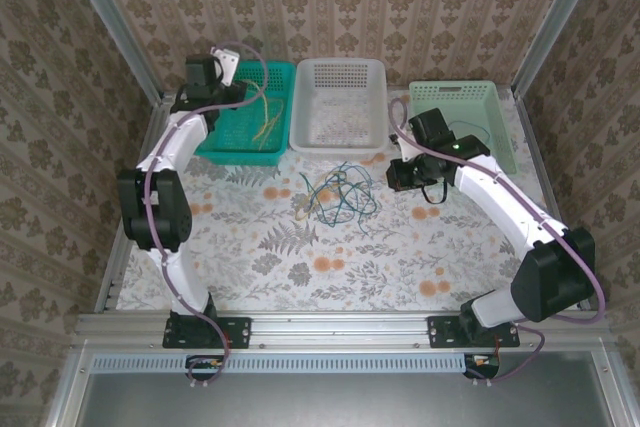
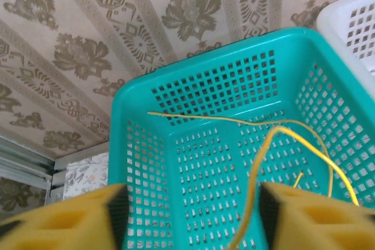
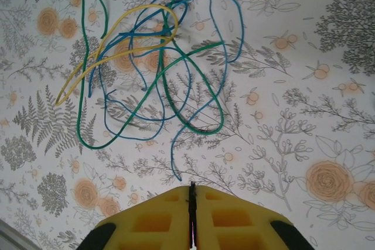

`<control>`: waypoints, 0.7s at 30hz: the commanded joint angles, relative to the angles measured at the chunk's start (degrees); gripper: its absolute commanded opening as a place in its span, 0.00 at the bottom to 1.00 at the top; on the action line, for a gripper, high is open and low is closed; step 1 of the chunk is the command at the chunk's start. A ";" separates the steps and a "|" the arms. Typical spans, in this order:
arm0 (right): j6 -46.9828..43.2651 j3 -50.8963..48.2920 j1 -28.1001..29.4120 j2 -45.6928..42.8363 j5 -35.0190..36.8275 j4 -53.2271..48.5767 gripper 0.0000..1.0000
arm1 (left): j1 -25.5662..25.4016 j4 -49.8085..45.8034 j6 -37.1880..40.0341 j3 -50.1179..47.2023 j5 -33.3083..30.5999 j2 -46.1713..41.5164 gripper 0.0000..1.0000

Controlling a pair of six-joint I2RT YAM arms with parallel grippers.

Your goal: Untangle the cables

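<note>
So yeah, the knotted thin green, blue and yellow wires (image 3: pixel 157 57) lie just ahead of the empty, pinched-shut right claw (image 3: pixel 192 188), while the left claw (image 2: pixel 193 206) gapes empty over the teal mesh basket (image 2: pixel 136 89).

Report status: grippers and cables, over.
Left gripper jaws open over teal basket, yellow cable inside. Right gripper jaws shut, empty. Cable tangle on table, unobstructed.

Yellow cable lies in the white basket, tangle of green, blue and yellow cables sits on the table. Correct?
Not quite. The yellow cable lies in the teal basket, not the white basket beside it; the left wrist view shows this. The tangle of green, blue and yellow cables does sit on the table.
</note>
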 commanded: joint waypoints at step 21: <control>12.57 0.75 8.51 10.85 -6.88 17.00 0.61 | -21.71 -1.90 -15.45 -35.40 2.68 -27.35 0.88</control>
